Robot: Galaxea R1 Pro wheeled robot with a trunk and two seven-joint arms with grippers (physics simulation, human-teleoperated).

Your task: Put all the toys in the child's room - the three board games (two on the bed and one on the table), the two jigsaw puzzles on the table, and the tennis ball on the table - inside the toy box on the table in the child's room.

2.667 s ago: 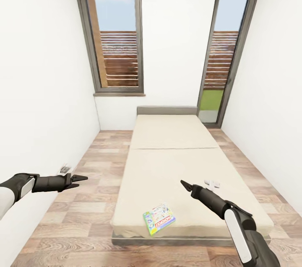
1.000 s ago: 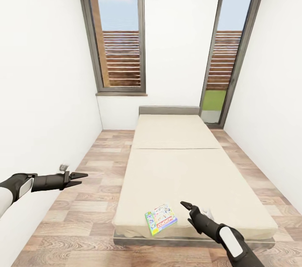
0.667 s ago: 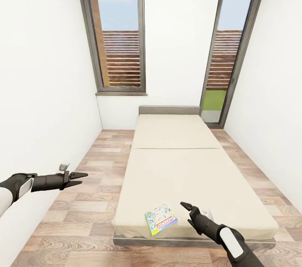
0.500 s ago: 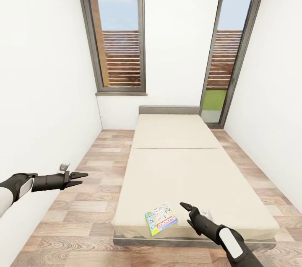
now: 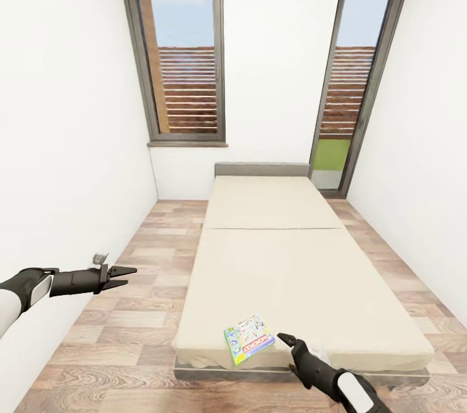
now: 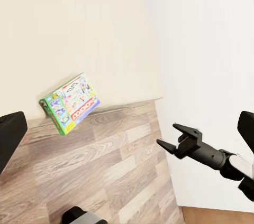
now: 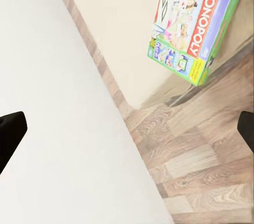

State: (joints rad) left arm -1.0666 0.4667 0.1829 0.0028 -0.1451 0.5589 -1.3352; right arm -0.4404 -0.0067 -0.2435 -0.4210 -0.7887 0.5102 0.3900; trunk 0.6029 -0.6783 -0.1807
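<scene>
1. Progress looks early: 1 board game lies flat at the foot corner of the bed, not yet picked up.
2. Toy box, puzzles and ball: I cannot judge them from here.
3. My right hand hovers just beside the game, fingers slightly spread, holding nothing.
4. My left hand hangs over the floor, well apart from the bed, fingers parted, holding nothing.
5. Grabbing and carrying the game remains.
</scene>
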